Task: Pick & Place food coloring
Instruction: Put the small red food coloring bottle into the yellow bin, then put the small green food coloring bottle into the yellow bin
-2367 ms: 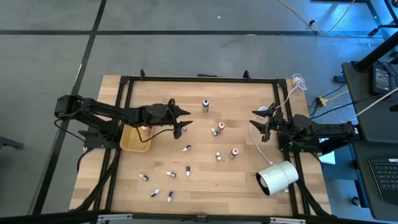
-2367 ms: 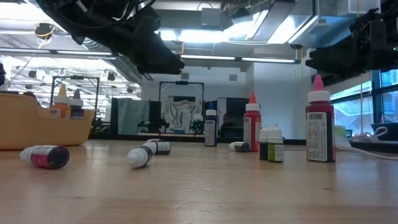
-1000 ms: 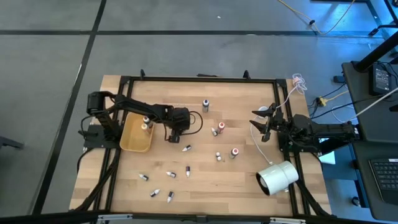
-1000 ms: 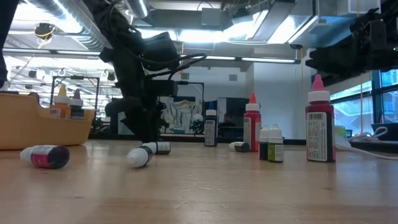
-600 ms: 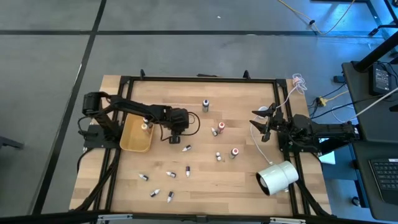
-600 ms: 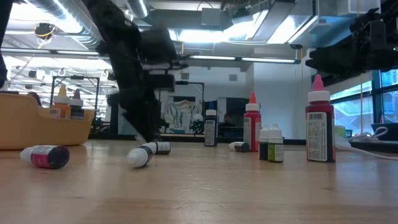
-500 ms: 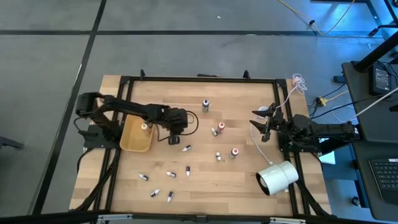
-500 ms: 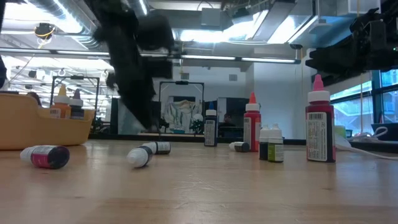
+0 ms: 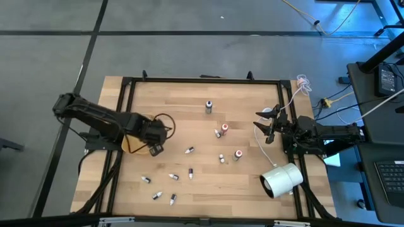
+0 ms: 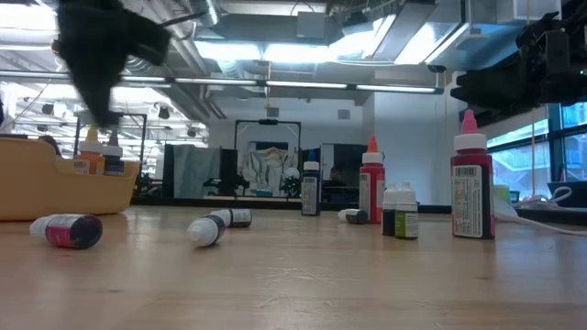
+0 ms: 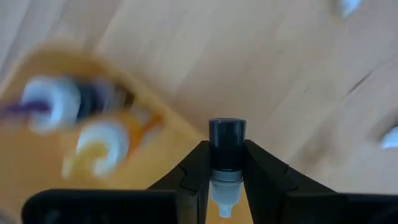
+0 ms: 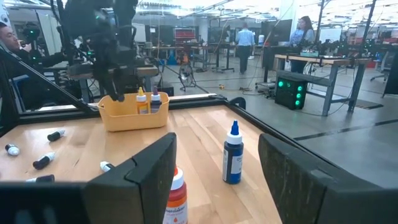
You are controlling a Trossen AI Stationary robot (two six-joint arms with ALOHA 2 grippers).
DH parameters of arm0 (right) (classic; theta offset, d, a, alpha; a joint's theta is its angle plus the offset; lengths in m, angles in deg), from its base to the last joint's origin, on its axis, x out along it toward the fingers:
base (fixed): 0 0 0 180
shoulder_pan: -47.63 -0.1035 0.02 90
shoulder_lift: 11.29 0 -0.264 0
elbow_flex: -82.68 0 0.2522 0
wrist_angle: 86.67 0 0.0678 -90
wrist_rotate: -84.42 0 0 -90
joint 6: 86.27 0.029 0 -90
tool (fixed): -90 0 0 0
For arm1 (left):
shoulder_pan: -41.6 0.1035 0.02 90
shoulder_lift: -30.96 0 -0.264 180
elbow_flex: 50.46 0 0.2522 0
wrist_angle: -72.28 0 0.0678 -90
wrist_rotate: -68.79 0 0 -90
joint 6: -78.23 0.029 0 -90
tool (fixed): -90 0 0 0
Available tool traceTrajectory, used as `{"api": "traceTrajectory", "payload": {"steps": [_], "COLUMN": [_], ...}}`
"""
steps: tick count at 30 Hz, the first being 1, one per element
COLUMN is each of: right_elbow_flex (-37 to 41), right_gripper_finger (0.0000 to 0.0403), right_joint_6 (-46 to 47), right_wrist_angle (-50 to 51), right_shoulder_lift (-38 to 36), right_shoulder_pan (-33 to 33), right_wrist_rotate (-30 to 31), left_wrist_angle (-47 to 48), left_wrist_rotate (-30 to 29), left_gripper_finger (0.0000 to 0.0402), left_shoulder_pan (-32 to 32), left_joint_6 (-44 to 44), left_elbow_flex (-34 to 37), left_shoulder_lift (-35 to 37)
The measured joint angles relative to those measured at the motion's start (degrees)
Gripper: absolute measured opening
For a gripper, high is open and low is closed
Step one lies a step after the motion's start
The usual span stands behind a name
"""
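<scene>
My left gripper (image 9: pixel 154 149) is shut on a small food coloring bottle (image 11: pixel 227 138) with a dark body and a white cap. It hangs above the right rim of the tan tray (image 11: pixel 81 162), which holds two bottles (image 10: pixel 101 153). In the low view the left arm (image 10: pixel 103 50) is a blur above the tray (image 10: pixel 64 188). Several more food coloring bottles (image 9: pixel 189 150) lie or stand on the wooden table. My right gripper (image 9: pixel 268 126) waits open at the table's right side, nothing between its fingers (image 12: pixel 152 168). My left gripper pinches the bottle between its two fingers (image 11: pixel 198 165), where the dark body meets the white cap (image 11: pixel 225 177). The dark end sticks out past the fingertips. The bottle is lifted clear of the table, lying along the fingers.
A large white cylinder (image 9: pixel 282 179) lies at the near right. Upright bottles stand mid-table (image 9: pixel 208 106), a blue one (image 12: pixel 232 162) and a red one (image 12: pixel 176 199) near my right gripper. Loose bottles (image 9: pixel 158 195) lie toward the near edge. A black frame (image 9: pixel 202 80) borders the table.
My left gripper has shut on a bottle that lay right of the tray, lifted it clear of the table and carried it toward the table's left edge, to the tray's right rim.
</scene>
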Motion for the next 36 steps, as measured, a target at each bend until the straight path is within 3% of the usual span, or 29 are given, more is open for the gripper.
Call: {"api": "traceTrajectory", "payload": {"steps": [7,14,31,36], "right_elbow_flex": [0.01,0.00,0.00,0.00], "right_gripper_finger": [0.0229,0.0229,0.0229,0.0229], "right_joint_6": [0.04,0.07,0.28,0.24], "right_wrist_angle": [-0.02,-0.01,-0.01,-0.02], "right_shoulder_lift": [0.01,0.01,0.02,0.02], "right_shoulder_pan": [0.00,0.00,0.00,0.00], "right_wrist_rotate": [0.00,0.00,0.00,0.00], "left_wrist_angle": [3.63,3.01,1.38,0.90], "left_wrist_rotate": [-0.54,0.79,1.69,-0.34], "left_gripper_finger": [0.0077,0.0077,0.0103,0.0100], "left_shoulder_pan": [-6.40,-7.55,-7.55,-7.39], "left_joint_6": [-11.00,-17.05,-17.46,-12.06], "left_elbow_flex": [0.09,5.38,7.47,3.12], "left_shoulder_lift": [-1.39,-3.03,-3.93,-3.61]}}
